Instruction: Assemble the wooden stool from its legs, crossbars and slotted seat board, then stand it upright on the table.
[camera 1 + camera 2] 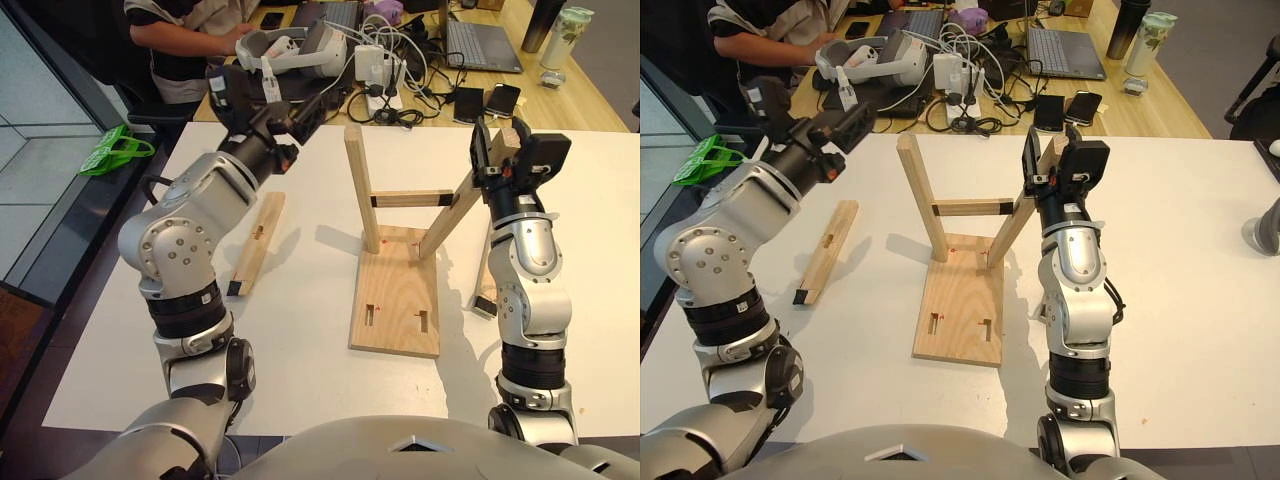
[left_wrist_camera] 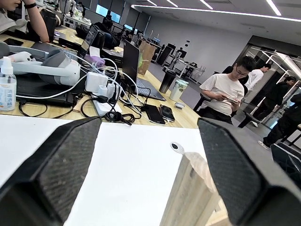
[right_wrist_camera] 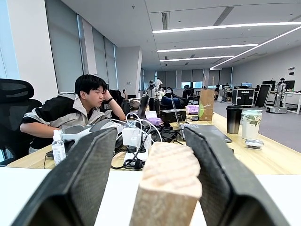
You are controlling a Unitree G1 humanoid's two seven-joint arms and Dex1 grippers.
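My right hand sits around the top end of the tilted leg; I cannot tell whether it is clamped on the wood. That leg runs down from this hand to the seat board, which lies flat on the tabletop. A crossbar joins it to the upright leg. My left hand is spread wide and holds nothing, with the upright leg's top just to its right. A loose leg lies on the tabletop below it.

Open office with cluttered wooden desk, ceiling strip lights.
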